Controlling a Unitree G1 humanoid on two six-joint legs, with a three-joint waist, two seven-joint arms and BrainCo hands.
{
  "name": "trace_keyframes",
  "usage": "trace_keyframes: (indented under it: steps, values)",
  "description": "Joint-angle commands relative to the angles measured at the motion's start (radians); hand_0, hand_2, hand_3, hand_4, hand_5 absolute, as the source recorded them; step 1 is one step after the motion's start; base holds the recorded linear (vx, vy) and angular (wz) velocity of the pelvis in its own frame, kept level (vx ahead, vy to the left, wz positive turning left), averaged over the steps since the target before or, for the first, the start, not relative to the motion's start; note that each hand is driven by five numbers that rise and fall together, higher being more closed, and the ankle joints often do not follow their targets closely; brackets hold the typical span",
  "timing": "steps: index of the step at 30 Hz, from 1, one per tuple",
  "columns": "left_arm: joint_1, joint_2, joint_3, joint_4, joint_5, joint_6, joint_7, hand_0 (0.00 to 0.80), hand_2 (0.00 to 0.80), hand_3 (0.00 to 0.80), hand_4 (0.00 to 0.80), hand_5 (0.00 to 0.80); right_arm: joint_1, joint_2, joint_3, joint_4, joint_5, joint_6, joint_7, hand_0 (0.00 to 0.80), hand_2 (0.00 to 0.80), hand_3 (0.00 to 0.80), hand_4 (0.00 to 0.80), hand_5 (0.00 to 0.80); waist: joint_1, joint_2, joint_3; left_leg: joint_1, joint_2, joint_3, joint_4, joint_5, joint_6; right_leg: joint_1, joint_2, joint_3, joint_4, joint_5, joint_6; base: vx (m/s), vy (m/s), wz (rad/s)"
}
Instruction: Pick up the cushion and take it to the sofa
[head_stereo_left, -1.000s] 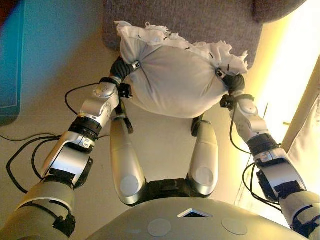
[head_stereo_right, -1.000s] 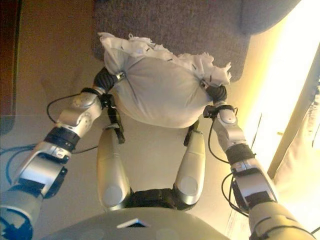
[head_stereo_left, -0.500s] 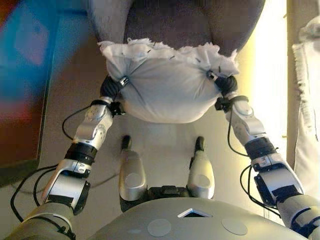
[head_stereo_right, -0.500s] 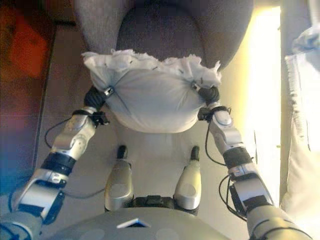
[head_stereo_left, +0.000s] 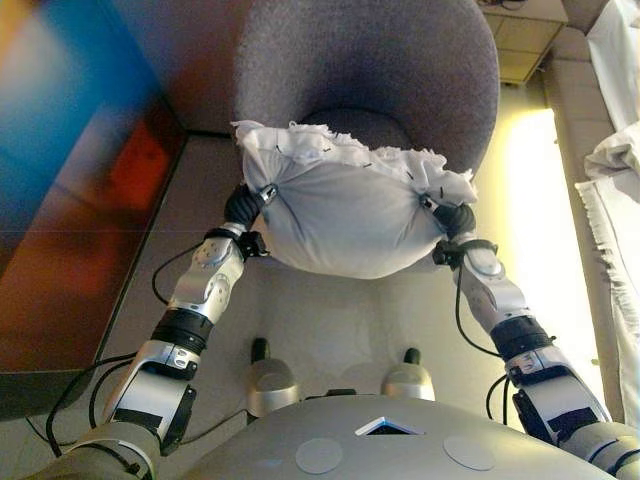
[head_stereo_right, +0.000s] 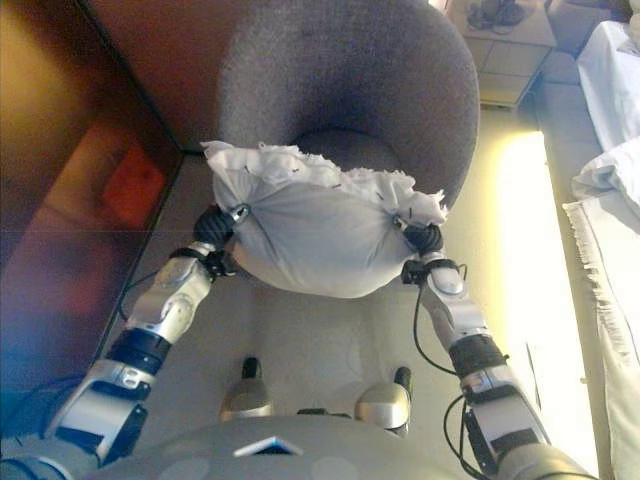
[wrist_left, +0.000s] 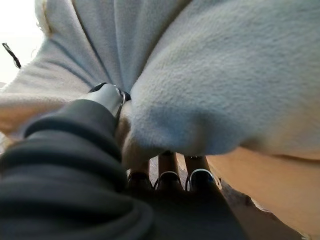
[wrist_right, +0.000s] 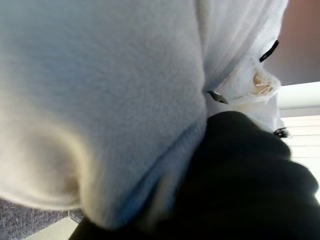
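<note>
Cushion (head_stereo_left: 345, 215), white with a frayed edge along its far side, hangs between the two hands, off the floor and just before the grey sofa (head_stereo_left: 400, 70), which fills the eye views from 11 to 1 o'clock. Its far edge overlaps the front of the seat in the eye views; whether it touches the seat cannot be told.

Left hand (head_stereo_left: 243, 203) grips the cushion's 9 o'clock end: in its wrist view the fingers (wrist_left: 170, 177) curl in under the fabric and the thumb presses into a fold, so cloth is pinched. Right hand (head_stereo_left: 456, 219) is at the 3 o'clock end, but its wrist view shows only the dark cover against the cloth, so the state of its fingers cannot be told.

The carry looks nearly finished, with placing as the step in hand. The next move would call for reaching both arms forward toward 12 o'clock, keeping the cushion level until it is over the seat, lowering it, and letting go with both hands together.
</note>
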Motion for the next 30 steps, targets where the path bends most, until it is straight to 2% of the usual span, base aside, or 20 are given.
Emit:
trace_keyframes:
  steps: [1,2,4,8,11,13,14,16,19,22,24,28,30]
  values:
    - [-0.073,-0.026,0.043,-0.011,-0.033,-0.094,0.007,0.8,0.8,0.8,0.8,0.8,-0.115,0.06,0.04,-0.045,0.067,-0.032,0.103,0.8,0.8,0.8,0.8,0.8,0.022,-0.017,-0.068,0.044,-0.043,-0.006,0.078,-0.097,0.039,-0.082,0.048,0.071,0.063,0.012,-0.031,0.017,0.067,-0.43]
    - [-0.05,-0.02,0.065,-0.02,-0.031,-0.098,0.004,0.8,0.8,0.8,0.8,0.8,-0.118,0.069,0.05,-0.047,0.061,-0.022,0.113,0.8,0.8,0.8,0.8,0.8,0.027,-0.016,-0.069,0.047,-0.06,-0.029,0.079,-0.105,0.045,-0.08,0.054,0.094,0.059,0.013,-0.034,0.031,0.088,-0.64]
    - [-0.029,-0.01,0.09,-0.034,-0.025,-0.091,0.0,0.8,0.8,0.8,0.8,0.8,-0.117,0.074,0.061,-0.058,0.051,-0.012,0.112,0.8,0.8,0.8,0.8,0.8,0.031,-0.016,-0.072,0.051,-0.075,-0.035,0.082,-0.114,0.049,-0.079,0.055,0.115,0.056,0.014,-0.032,0.031,0.121,-0.76]
    - [-0.036,0.012,0.114,-0.028,-0.022,-0.081,-0.014,0.8,0.8,0.8,0.8,0.8,-0.122,0.072,0.053,-0.067,0.062,-0.009,0.096,0.8,0.8,0.8,0.8,0.8,0.023,-0.02,-0.074,0.05,-0.089,0.004,0.116,-0.139,0.052,-0.081,0.023,0.126,0.066,0.025,-0.022,0.024,0.125,-0.27]
    - [-0.06,0.01,0.114,0.0,-0.025,-0.087,-0.007,0.8,0.8,0.8,0.8,0.8,-0.152,0.074,0.048,-0.039,0.077,-0.013,0.07,0.8,0.8,0.8,0.8,0.8,0.022,-0.026,-0.071,0.042,-0.11,0.014,0.143,-0.165,0.066,-0.09,-0.004,0.135,0.097,0.027,-0.023,0.024,0.128,0.02]
    - [-0.082,0.005,0.105,0.034,-0.032,-0.09,-0.006,0.8,0.8,0.8,0.8,0.8,-0.172,0.076,0.045,-0.016,0.089,-0.01,0.046,0.8,0.8,0.8,0.8,0.8,0.018,-0.031,-0.064,0.043,-0.127,0.016,0.153,-0.177,0.079,-0.115,-0.025,0.143,0.143,0.056,-0.026,0.023,0.134,0.03]
    - [-0.098,0.004,0.089,0.053,-0.027,-0.091,-0.004,0.8,0.8,0.8,0.8,0.8,-0.189,0.078,0.048,-0.003,0.102,-0.007,0.016,0.8,0.8,0.8,0.8,0.8,0.011,-0.034,-0.057,0.05,-0.136,0.016,0.149,-0.179,0.086,-0.146,-0.04,0.167,0.194,0.098,-0.025,0.028,0.134,0.06]
    - [-0.131,0.002,0.062,0.073,-0.016,-0.088,0.007,0.8,0.8,0.8,0.8,0.8,-0.208,0.08,0.046,0.017,0.094,-0.017,-0.01,0.8,0.8,0.8,0.8,0.8,0.012,-0.034,-0.051,0.052,-0.149,0.008,0.138,-0.174,0.097,-0.161,-0.052,0.189,0.231,0.127,-0.027,0.043,0.111,0.09]
    - [-0.175,0.008,0.034,0.099,-0.035,-0.074,-0.003,0.8,0.8,0.8,0.8,0.8,-0.238,0.072,0.038,0.059,0.112,-0.036,-0.025,0.8,0.8,0.8,0.8,0.8,0.022,-0.043,-0.045,0.041,-0.187,-0.011,0.154,-0.19,0.118,-0.187,-0.058,0.217,0.302,0.211,-0.027,0.079,0.033,0.12]
    - [-0.191,0.007,0.022,0.126,-0.014,-0.072,-0.009,0.8,0.8,0.8,0.8,0.8,-0.271,0.07,0.041,0.096,0.153,-0.039,-0.023,0.8,0.8,0.8,0.8,0.8,0.027,-0.046,-0.036,0.048,-0.197,-0.007,0.178,-0.206,0.13,-0.204,-0.037,0.223,0.34,0.219,-0.037,0.129,0.021,0.18]
    - [-0.198,0.001,0.008,0.137,-0.021,-0.079,-0.01,0.8,0.8,0.8,0.8,0.8,-0.28,0.061,0.038,0.111,0.174,-0.04,-0.014,0.8,0.8,0.8,0.8,0.8,0.022,-0.057,-0.038,0.056,-0.214,-0.009,0.185,-0.213,0.137,-0.202,0.003,0.222,0.309,0.204,-0.043,0.206,0.026,0.03]
    - [-0.196,-0.02,0.007,0.132,-0.017,-0.07,-0.013,0.8,0.8,0.8,0.8,0.8,-0.279,0.043,0.026,0.1,0.186,-0.023,-0.001,0.8,0.8,0.8,0.8,0.8,-0.009,-0.079,-0.039,0.089,-0.26,-0.036,0.208,-0.266,0.155,-0.228,0.089,0.246,0.18,0.159,-0.05,0.33,0.024,0.23]
    - [-0.184,-0.026,0.01,0.122,-0.012,-0.065,-0.01,0.8,0.8,0.8,0.8,0.8,-0.27,0.037,0.026,0.074,0.191,-0.011,-0.003,0.8,0.8,0.8,0.8,0.8,-0.03,-0.093,-0.037,0.11,-0.289,-0.052,0.221,-0.3,0.172,-0.258,0.127,0.253,0.103,0.169,-0.046,0.391,0.019,0.74]
